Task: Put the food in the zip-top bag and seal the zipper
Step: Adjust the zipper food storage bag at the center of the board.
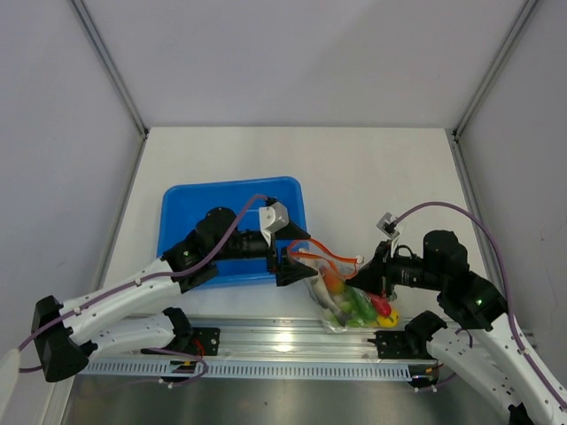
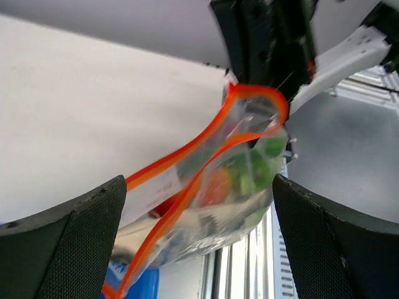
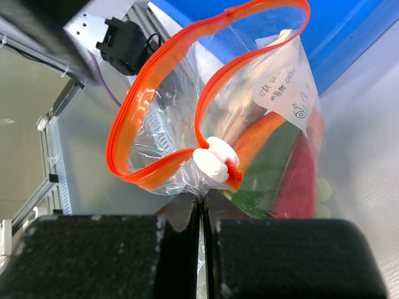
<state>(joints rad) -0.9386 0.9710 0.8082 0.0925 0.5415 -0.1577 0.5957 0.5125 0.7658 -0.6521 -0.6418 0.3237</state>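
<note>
From above, the bag [image 1: 341,299] sat between my pincers near the rail, beside the blue tray [image 1: 199,202], with the food [image 1: 365,306] heaped inside. My right wrist view showed the white slider [image 3: 215,159] on the orange zipper [image 3: 157,80], which gaped in a loop. That view also showed my right pincer [image 3: 202,219] pinched shut on crinkly clear film beneath the slider. My left pincer [image 2: 201,240] stood wide apart, its grainy black pads [image 2: 84,246] off the bag.

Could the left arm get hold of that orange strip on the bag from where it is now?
Probably yes. The left gripper is open, with the zipper lying between its fingers and nothing in front, while the right gripper pinches the zip-top bag at its other end.
</note>
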